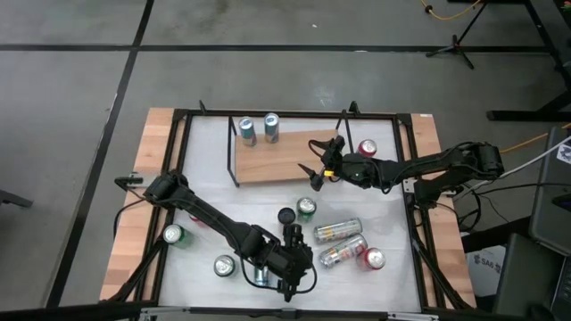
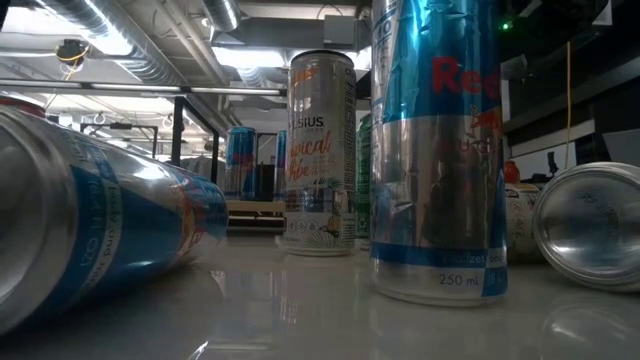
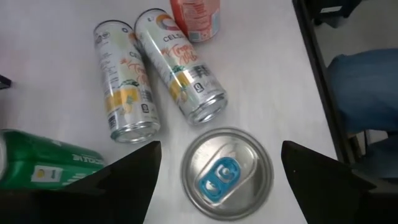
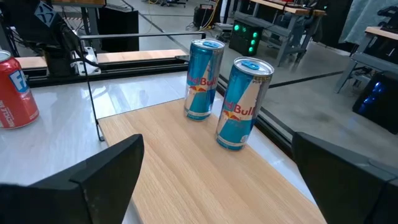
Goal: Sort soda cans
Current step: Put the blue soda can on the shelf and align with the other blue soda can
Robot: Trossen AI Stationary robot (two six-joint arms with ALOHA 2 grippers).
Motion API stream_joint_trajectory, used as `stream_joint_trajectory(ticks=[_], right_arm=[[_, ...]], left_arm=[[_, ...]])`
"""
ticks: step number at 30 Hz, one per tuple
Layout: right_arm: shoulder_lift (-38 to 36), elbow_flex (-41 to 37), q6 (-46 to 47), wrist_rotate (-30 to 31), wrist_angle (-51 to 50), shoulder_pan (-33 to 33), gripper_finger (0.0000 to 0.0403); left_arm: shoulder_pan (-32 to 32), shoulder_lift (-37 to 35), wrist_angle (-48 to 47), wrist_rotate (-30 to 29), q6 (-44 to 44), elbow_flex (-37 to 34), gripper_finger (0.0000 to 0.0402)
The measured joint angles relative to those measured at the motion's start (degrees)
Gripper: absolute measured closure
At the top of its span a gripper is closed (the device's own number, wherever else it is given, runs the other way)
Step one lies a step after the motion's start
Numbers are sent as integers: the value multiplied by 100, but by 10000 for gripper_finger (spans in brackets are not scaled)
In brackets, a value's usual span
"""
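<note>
A pale wooden board (image 1: 281, 159) lies flat on the white tabletop (image 1: 384, 209), towards its far side. A black metal frame (image 1: 294, 114) runs round the tabletop's edge. Beyond the far rail is grey floor (image 1: 268, 71), with a black stand's legs (image 1: 459, 45) there.

— What colours stood on the pale, light-grained wooden board (image 4: 205, 168)?
— Two upright blue-and-silver metal cans (image 4: 202, 79) with red lettering, their tab wells blue.

— And on the white tabletop (image 3: 56, 93)?
— Two slim silver cans (image 3: 180, 65) lay printed in yellow, orange and green beside a green can (image 3: 43, 167); a red can with white lettering (image 4: 15, 90) stood apart, and one silver lid showed a blue tab (image 3: 217, 177).
</note>
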Motion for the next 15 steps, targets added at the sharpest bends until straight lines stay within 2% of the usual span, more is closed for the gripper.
stream_joint_trajectory(ticks=[15], right_arm=[[0,0,-1,1,-98,0,4]], left_arm=[[0,-2,6,47,-596,-312,79]])
